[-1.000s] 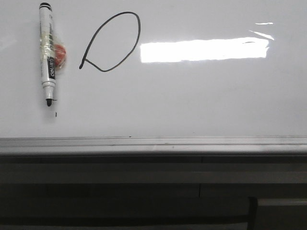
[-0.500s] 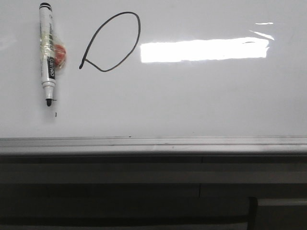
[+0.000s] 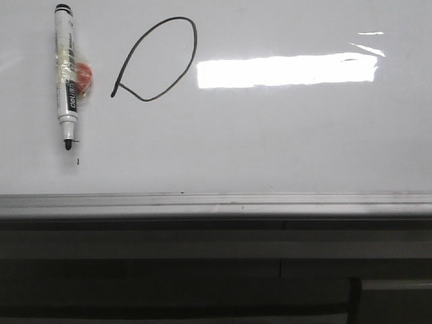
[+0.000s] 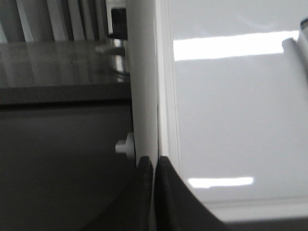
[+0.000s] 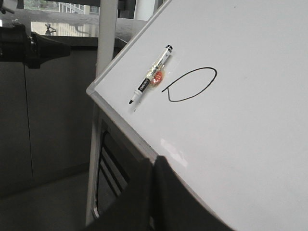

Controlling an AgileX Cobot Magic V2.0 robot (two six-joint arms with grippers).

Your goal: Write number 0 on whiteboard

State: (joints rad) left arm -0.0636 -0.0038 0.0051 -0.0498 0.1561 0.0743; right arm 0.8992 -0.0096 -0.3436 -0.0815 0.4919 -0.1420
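- The number 0 (image 3: 156,59) is drawn in thin black line on the whiteboard (image 3: 270,148), in the upper left part of the front view. It is a slanted, egg-shaped loop, with a pointed corner at its lower left and a short tail beside that corner.
- In the right wrist view the same loop (image 5: 189,85) shows on the tilted board (image 5: 240,144), near the board's corner.
- A marker (image 3: 66,74) lies flat on the board just beside the loop, on its left in the front view, apart from the line. Its black tip points toward the board's near edge and its black cap end points away.
- The marker's white barrel carries a clear wrap and a small orange-red blob (image 3: 82,76) on the side toward the loop.
- A tiny black speck (image 3: 78,160) sits on the board just below the marker's tip.
- A bright rectangular glare (image 3: 287,70) lies to the right of the loop.
- A grey metal edge strip (image 3: 216,202) runs along the board's near side.
- The left gripper (image 4: 154,168) hangs at the board's side edge, its two dark fingers pressed together with nothing between them.
- The right gripper (image 5: 154,168) hangs over the board's near edge, well apart from the marker, its fingers likewise closed together and empty.
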